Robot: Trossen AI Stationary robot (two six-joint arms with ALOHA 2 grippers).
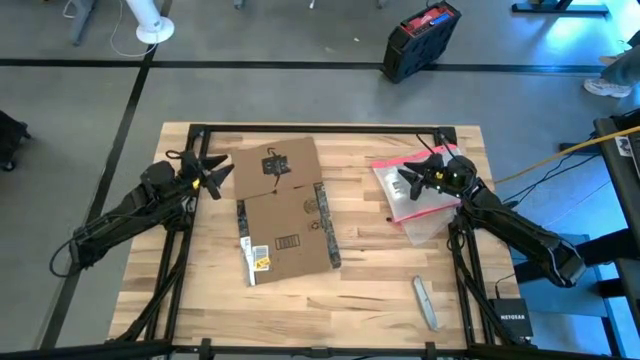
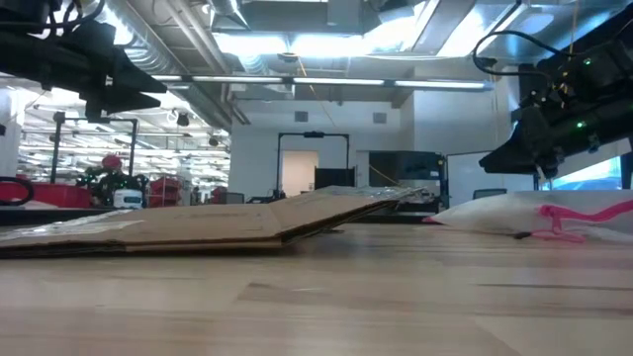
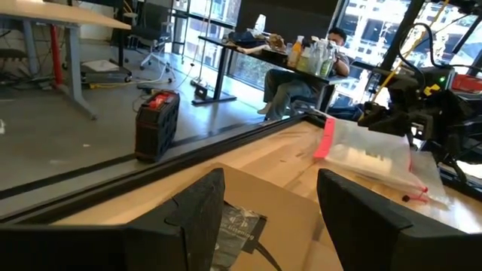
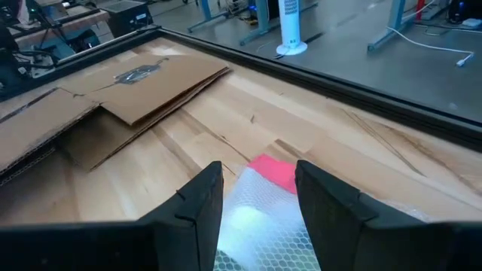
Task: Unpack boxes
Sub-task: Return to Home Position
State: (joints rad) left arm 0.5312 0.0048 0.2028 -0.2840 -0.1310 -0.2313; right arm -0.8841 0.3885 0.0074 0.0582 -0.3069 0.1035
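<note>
Flat as a pancake, the cardboard box lies unfolded on the table, a little left of the middle, its far end close to the far edge and its near end well short of the near edge. A white barcode label sits at its near-left corner and a black tape strip runs down its right side. From table height the sheet lies low on the wood, one panel lifted slightly off it. The left gripper hovers over the left side toward the far-left corner, just beside the cardboard's far-left corner. It is high above the wood, its fingers about half open with nothing between them. Across the table, the right gripper hangs over the right side toward the far-right corner, above a clear pouch with a pink-red edge. Its fingers are parted too and empty, the pouch's bubble wrap showing below the gap. A gray cutter lies alone near the near-right corner, well apart from both grippers. Off the table, a black and red case stands on the floor beyond the far edge.
</note>
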